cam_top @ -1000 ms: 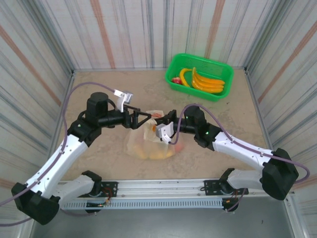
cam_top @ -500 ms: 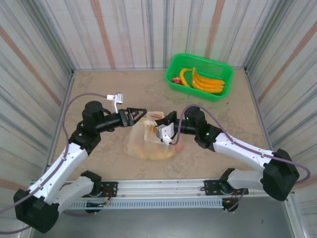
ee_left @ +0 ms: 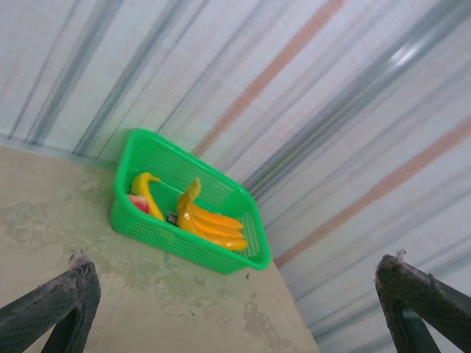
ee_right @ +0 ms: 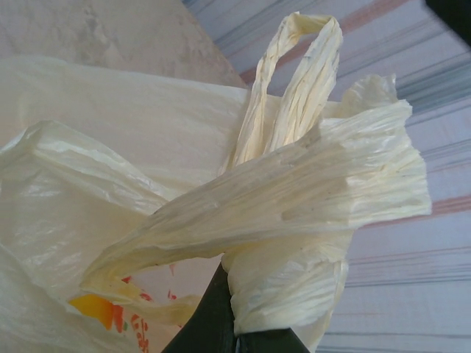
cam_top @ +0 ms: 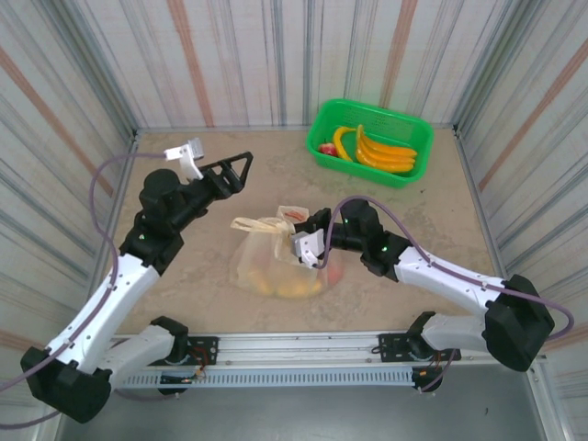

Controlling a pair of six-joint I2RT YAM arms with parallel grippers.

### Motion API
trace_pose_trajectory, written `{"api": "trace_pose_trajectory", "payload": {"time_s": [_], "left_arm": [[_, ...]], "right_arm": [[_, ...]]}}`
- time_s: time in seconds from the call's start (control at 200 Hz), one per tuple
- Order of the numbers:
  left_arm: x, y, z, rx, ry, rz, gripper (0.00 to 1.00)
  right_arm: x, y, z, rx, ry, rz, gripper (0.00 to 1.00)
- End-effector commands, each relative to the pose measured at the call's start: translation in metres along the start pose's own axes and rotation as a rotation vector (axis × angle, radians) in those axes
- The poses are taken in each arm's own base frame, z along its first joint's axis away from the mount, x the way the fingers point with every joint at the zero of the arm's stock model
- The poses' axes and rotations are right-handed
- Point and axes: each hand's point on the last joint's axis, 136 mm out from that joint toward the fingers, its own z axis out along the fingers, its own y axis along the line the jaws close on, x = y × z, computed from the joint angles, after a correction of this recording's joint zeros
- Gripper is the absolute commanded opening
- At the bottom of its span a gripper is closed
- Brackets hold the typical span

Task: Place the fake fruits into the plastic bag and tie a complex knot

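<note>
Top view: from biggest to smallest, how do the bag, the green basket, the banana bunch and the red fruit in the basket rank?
1. Basket and bag: look about alike, too close to rank.
2. Banana bunch.
3. Red fruit.

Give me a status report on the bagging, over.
Left gripper open, empty. Right gripper shut on bag. Bananas in basket, unbagged.

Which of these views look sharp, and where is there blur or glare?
Top external: even light, sharp, soft shadow by the plastic bag. Left wrist: tilted, green basket crisp, wall washed out. Right wrist: bag handles crisp, wall behind blurred.
</note>
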Motion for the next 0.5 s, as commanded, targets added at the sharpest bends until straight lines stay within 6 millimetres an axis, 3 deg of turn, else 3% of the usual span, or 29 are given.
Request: {"api": "trace_pose_trajectory", "payload": {"time_s": [0.0,0.145,0.281,0.416,0.496], "left_arm": [[0.052,0.001,0.004,0.029,0.266,0.143,0.99],[0.112,-0.01,0.006,0.137,0.544,0.148,0.99],[0.143,-0.002,0.002,0.126,0.672,0.138,0.92],[0.162,-0.004,-0.004,0.168,0.768,0.078,0.73],[0.173,-0.009,-0.005,0.212,0.817,0.009,0.5]], "right_arm": [[0.0,-0.023,-0.006,0.099,0.038,-0.111,0.0],[-0.005,-0.041,-0.015,0.138,0.04,-0.162,0.0],[-0.012,-0.045,-0.021,0.138,0.032,-0.206,0.0],[-0.017,-0.042,-0.024,0.133,0.025,-0.227,0.0],[-0.015,-0.035,-0.023,0.12,0.038,-0.246,0.0]]}}
